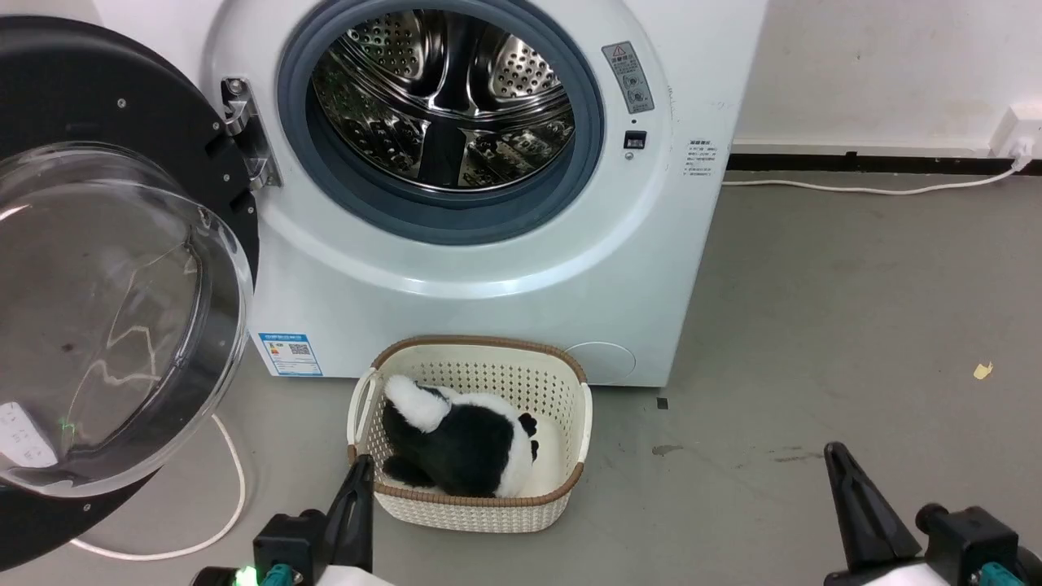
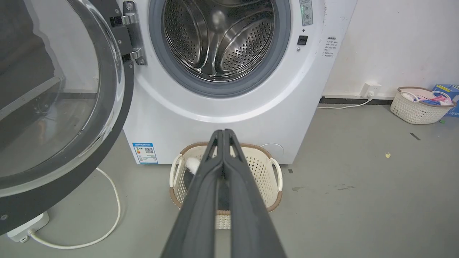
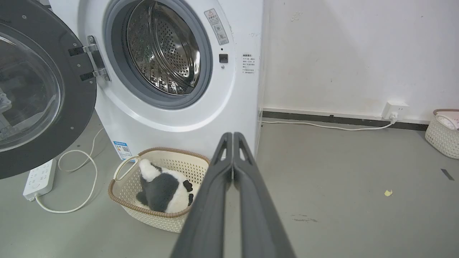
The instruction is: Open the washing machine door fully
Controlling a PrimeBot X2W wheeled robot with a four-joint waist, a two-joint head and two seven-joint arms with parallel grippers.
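The round glossy black washing machine door [image 1: 114, 268] hangs wide open on the big white washing machine [image 1: 488, 285]. The left gripper [image 2: 223, 133] and right gripper [image 3: 233, 135] have their fingers pressed together, empty.

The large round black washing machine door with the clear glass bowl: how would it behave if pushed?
The round black door probably swings rigidly about its metal hinge, not flexing. Its glossy glass bowl looks slippery, so a push may slide off. The thick glass suggests some weight.

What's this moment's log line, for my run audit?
door: open wide | left gripper: shut, empty | right gripper: shut, empty
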